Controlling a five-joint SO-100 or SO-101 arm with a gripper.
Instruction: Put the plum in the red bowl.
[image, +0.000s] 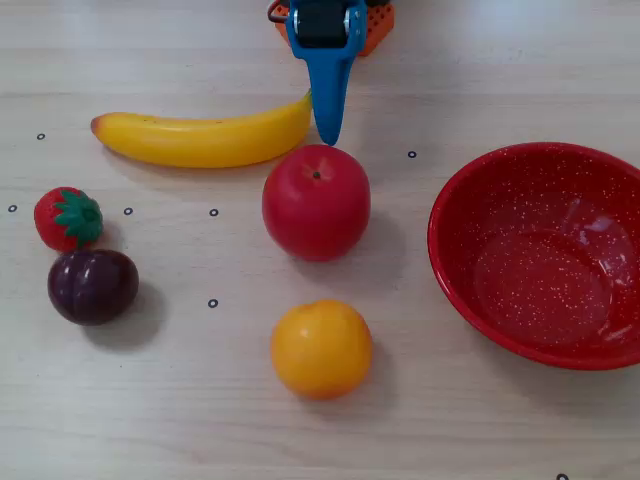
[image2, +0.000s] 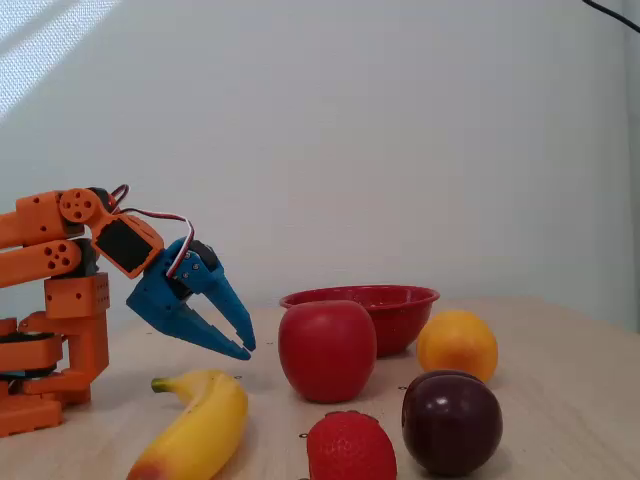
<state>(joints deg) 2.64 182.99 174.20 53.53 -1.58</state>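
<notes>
The table has a pale wood-grain surface with a matt, smooth finish. The red bowl is glossy, with fine white speckles and bright light reflections inside. The plum is smooth, dark purple and glossy. The apple, orange and banana appear as smooth plastic with a soft sheen. The strawberry has a finely textured red skin. The hand is matt blue plastic; the arm is matt orange plastic.
</notes>
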